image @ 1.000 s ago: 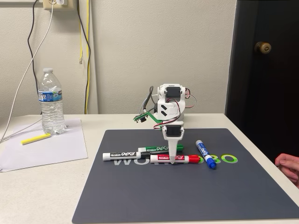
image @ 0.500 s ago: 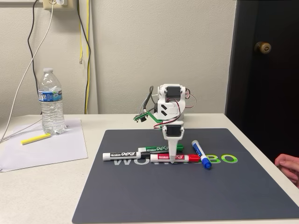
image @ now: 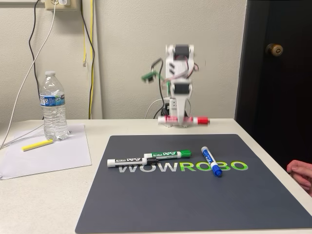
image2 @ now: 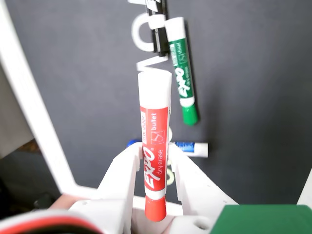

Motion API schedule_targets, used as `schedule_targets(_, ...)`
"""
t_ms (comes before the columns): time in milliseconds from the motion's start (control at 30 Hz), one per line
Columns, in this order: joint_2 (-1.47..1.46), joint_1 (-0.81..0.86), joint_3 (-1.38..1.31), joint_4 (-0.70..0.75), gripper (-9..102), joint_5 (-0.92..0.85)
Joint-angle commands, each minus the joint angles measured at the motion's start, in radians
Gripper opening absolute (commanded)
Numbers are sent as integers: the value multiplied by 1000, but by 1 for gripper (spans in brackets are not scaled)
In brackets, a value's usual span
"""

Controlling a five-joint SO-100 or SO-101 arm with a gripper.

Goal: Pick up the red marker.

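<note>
The pincer [image: 180,118] is clamped on the red marker [image: 183,119], holding it level in the air, well above the dark mat [image: 195,195]. The worktop [image: 44,200] stands against a pale wall beside a dark door [image: 278,87]. Motion blurs the marker's label.

In the wrist view the red marker [image2: 155,146] sits between the pincer [image2: 154,168] fingers.

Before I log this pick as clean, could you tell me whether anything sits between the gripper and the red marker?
Nothing visible does. The gripper is shut on the red marker, its fingers pressing the barrel from both sides. In the fixed view the marker hangs level in the air, clear of the dark mat.
</note>
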Motion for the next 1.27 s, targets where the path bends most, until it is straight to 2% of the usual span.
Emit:
schedule_targets(0, 181, -3, 75, 0, 0, 3)
schedule_targets(467, 465, -15, 186, -31, 0, 18)
schedule_targets(600, 637, -26, 428, -186, 0, -20)
schedule_targets(767, 946, -26, 902, -515, 0, -86)
schedule_targets(1067, 1121, 23, 1193, -784, 0, -41)
schedule_targets(1233, 1111, 43, 1201, -808, 0, -35)
